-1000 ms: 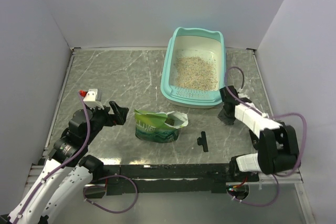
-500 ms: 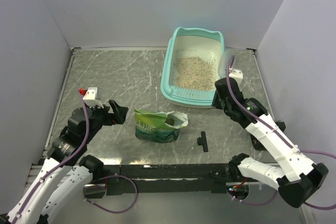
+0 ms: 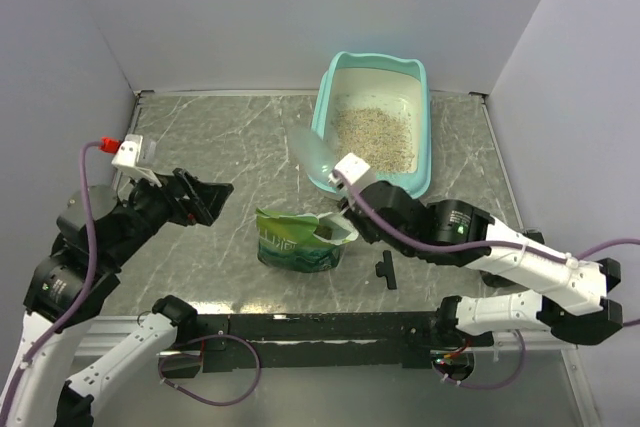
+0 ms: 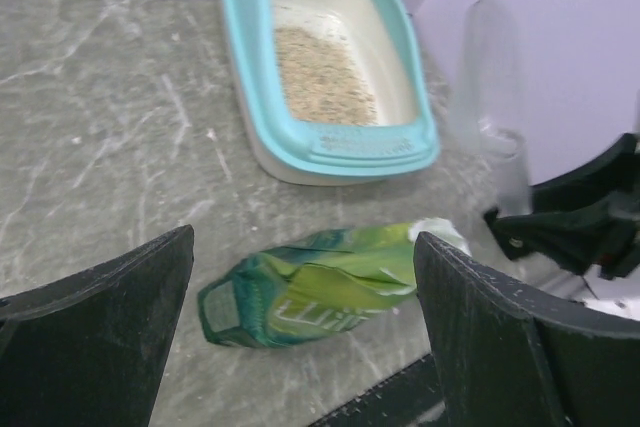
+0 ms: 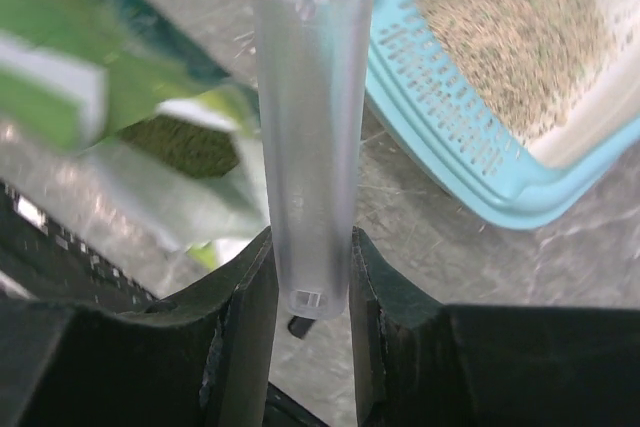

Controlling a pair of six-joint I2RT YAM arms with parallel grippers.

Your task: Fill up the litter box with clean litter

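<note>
While the right jaws clamp the clear scoop [image 5: 305, 147] by its handle near the green pouch [image 3: 300, 242], the left jaws stand wide, empty. The litter box [image 4: 370, 144] sits at the back of the surface [image 3: 220, 137], just right of centre, with clean litter [image 3: 372, 137] inside.

I have the litter box [image 3: 322, 119] at the back of the surface [image 3: 220, 137], just right of centre, with the clean litter [image 3: 372, 137] lying in its middle and near part. The pouch [image 3: 298, 242] lies nearer to me, left of the box's near end. Just right of the pouch lies a small black piece [image 3: 386, 269]. My right tool [image 5: 308, 292] holds a scoop [image 3: 314, 151] between pouch and box. My left tool [image 3: 210, 202] hangs left of the pouch, apart from it.
</note>
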